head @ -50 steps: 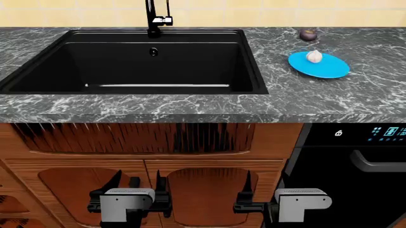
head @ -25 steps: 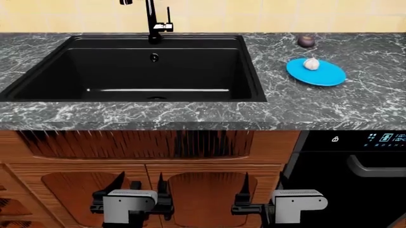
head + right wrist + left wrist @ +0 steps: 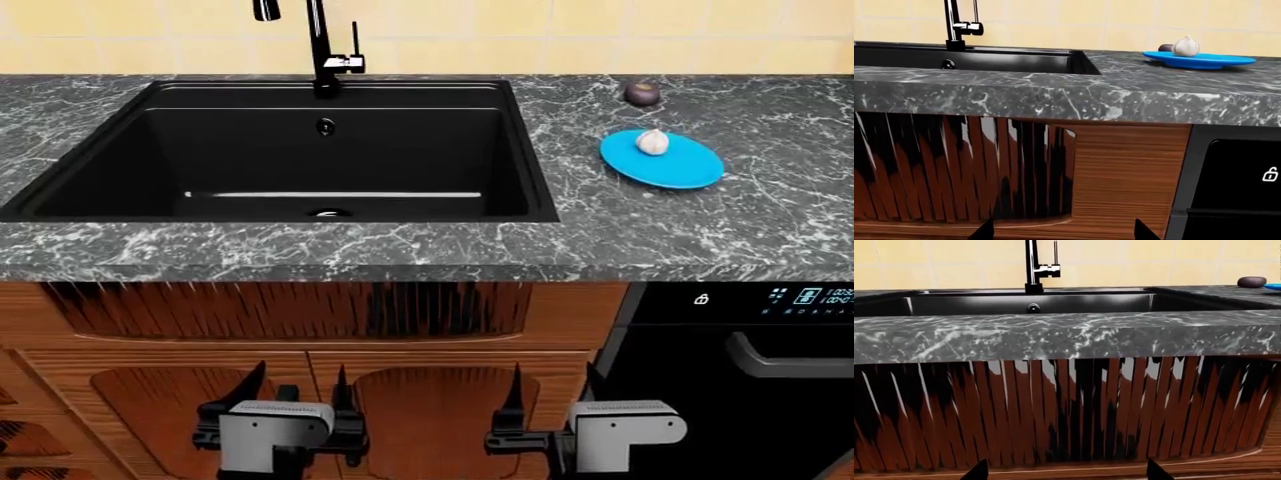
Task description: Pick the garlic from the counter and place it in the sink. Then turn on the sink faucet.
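The off-white garlic (image 3: 653, 142) lies on a blue plate (image 3: 681, 165) on the dark marble counter (image 3: 400, 250), right of the black sink (image 3: 294, 150). It also shows in the right wrist view (image 3: 1185, 46). The black faucet (image 3: 320, 45) stands behind the sink, its side lever (image 3: 344, 62) pointing up. My left gripper (image 3: 294, 395) and right gripper (image 3: 550, 393) hang open and empty below the counter, in front of the wooden cabinet doors. Only fingertips (image 3: 978, 471) show in the left wrist view and fingertips (image 3: 983, 231) in the right wrist view.
A dark purplish-brown bulb (image 3: 642, 94) sits on the counter behind the plate. A black oven (image 3: 747, 360) with a handle and display is at the lower right. Wooden cabinet fronts (image 3: 334, 320) run under the sink. Yellow tiles back the counter.
The head view has risen, so more of the faucet and the sink drain show and the counter sits lower in frame. Both grippers stay open in about the same place.
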Available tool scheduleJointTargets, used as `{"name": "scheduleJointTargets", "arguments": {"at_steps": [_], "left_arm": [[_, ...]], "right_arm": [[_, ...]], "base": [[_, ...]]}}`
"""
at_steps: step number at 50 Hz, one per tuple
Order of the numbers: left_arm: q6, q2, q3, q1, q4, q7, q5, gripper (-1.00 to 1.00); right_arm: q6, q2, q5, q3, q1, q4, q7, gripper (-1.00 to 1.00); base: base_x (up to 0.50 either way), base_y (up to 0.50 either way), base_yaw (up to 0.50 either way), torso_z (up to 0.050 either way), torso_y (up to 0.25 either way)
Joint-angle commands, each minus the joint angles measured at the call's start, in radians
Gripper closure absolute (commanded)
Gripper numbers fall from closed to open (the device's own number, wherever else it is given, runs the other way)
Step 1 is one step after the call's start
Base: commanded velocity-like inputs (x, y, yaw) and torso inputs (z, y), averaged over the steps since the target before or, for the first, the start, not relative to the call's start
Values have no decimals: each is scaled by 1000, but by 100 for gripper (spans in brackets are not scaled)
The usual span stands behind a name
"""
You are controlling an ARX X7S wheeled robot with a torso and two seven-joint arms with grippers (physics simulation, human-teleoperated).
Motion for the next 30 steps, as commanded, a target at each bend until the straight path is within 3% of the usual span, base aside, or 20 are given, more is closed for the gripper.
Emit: {"name": "scheduleJointTargets", "arguments": {"at_steps": [1,4,5,16,30], "left_arm": [[1,-13,25,1,-7,-10,-6,-100],[-24,-15,34,-8,-12,-27,15,-100],[-27,80,-75,4,-9,75,124,-100],[-46,50,-37,2,1,65,57,-100],[-40,22,-1,3,-2,36,58,-100]], "right_arm": [[-5,13,11,-18,-1,2,15,-100],[-4,15,13,-21,0,2,17,-100],[1,-79,-80,93,-10,-2,-93,-100],[-14,-40,-66,40,-8,8,-47,-100],[-19,-17,-56,9,-8,8,-18,-100]], "base": [[0,0,0,0,0],[0,0,0,0,0],[0,0,0,0,0],[0,400,0,0,0],[0,500,0,50,0]]}}
